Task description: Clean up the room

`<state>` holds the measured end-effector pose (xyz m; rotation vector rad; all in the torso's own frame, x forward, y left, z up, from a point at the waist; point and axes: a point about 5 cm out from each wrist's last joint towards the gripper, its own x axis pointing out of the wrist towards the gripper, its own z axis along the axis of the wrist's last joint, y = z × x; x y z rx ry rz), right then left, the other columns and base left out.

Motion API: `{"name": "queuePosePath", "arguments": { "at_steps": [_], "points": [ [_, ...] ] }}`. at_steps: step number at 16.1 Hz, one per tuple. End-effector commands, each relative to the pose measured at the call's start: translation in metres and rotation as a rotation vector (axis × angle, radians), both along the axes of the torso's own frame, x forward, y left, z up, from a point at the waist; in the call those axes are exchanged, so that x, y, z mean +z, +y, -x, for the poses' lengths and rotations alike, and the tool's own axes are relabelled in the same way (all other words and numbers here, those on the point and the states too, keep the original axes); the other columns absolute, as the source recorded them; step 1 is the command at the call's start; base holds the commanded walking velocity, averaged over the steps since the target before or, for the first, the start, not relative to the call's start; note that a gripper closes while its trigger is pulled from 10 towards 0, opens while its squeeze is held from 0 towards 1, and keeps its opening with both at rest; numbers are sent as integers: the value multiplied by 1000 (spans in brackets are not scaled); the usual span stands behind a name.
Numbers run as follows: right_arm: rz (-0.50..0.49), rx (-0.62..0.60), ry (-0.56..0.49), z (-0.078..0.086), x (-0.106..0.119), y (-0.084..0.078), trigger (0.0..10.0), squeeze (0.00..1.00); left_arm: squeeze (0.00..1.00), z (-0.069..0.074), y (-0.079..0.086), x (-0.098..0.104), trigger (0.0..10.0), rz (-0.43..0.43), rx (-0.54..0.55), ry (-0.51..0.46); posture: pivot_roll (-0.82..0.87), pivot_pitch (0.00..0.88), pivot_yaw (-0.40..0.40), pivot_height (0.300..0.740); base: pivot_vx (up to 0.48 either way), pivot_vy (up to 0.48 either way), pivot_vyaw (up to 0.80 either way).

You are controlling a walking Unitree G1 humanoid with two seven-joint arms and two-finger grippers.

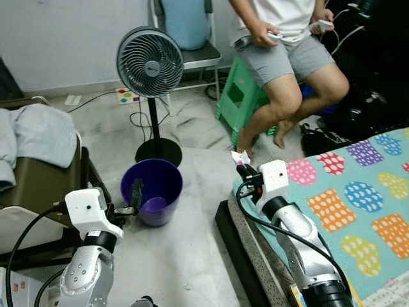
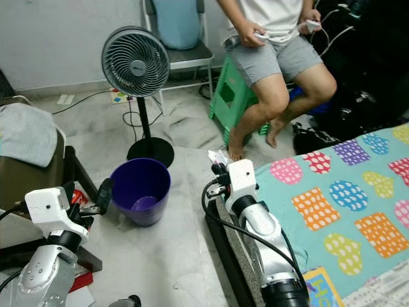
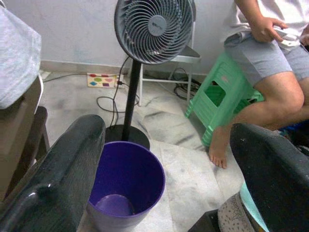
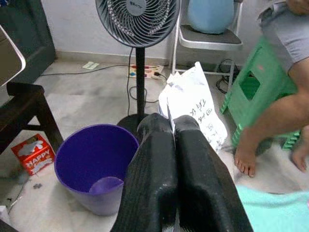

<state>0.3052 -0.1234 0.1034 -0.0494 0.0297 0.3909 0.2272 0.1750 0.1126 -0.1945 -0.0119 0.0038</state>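
A purple bin (image 1: 155, 187) stands on the floor before me, with nothing but its bare bottom showing inside. My left gripper (image 1: 131, 201) is open, its fingers (image 3: 63, 179) spread wide, just left of the bin's rim and a little above it. My right gripper (image 1: 245, 171) is raised over the bed's corner, right of the bin. It is shut on a crumpled white printed wrapper (image 4: 194, 103), which sticks up past the fingertips (image 4: 155, 126).
A standing fan (image 1: 150, 62) is right behind the bin, its cable trailing to a power strip (image 1: 127, 96). A person sits on a green stool (image 1: 241, 96) at the back. The bed (image 1: 358, 204) lies to the right, a chair with grey cloth (image 1: 38, 134) to the left. A red box (image 4: 33, 153) lies on the floor.
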Motion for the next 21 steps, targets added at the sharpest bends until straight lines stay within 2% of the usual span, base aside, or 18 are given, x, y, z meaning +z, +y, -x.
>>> {"name": "queuePosePath", "arguments": {
  "at_steps": [1,3,5,7,13,21],
  "points": [
    [20,-9,8,1,-4,-5,10000,0,0,2,0,4,10000,7,-14,-17,55,140,-102,740,0,0,0],
    [27,-15,7,2,-4,-8,10000,0,0,1,-1,4,10000,14,-20,-18,41,141,-101,740,0,0,0],
    [43,-27,-3,6,-3,-17,10000,0,0,-7,-11,5,10000,49,-68,-30,8,139,-86,740,0,0,0],
    [46,-35,-11,6,-2,-18,10000,0,0,-11,-14,7,10000,60,-97,-38,-1,135,-74,740,0,0,0],
    [49,-34,-26,7,-1,-17,10000,0,0,-14,-16,6,10000,53,-119,-35,-8,127,-66,740,276,0,0],
    [39,-19,-31,6,0,-13,10000,0,0,-14,-14,7,10000,51,-117,-36,-1,133,-65,740,293,0,703]
  ]
}}
